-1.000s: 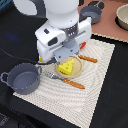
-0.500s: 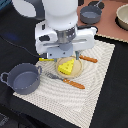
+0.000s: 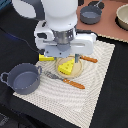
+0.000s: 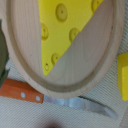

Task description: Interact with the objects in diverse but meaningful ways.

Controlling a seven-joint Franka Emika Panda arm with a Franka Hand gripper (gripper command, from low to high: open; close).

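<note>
A yellow holed cheese wedge (image 3: pixel 66 66) lies on a round wooden plate (image 3: pixel 75 73) in the middle of the striped placemat. My gripper (image 3: pixel 69 56) hangs just above the plate's far side, under the white hand. Its fingers are mostly hidden, but they are wide open. The wrist view looks straight down on the cheese wedge (image 4: pixel 61 31) and the plate (image 4: pixel 95 70), and a finger shows at the left edge there. A grey two-handled pot (image 3: pixel 22 78) stands at the exterior view's left. A yellow box (image 3: pixel 46 58) peeks out beside the hand.
An orange-handled utensil (image 3: pixel 66 80) lies in front of the plate. Another orange-handled utensil lies behind the plate and shows close to the plate's rim in the wrist view (image 4: pixel 22 93). A second grey pot (image 3: pixel 91 14) and a bowl (image 3: pixel 122 16) stand at the back.
The hand has shifted only slightly over the plate. The cheese wedge, pot and utensils have not moved.
</note>
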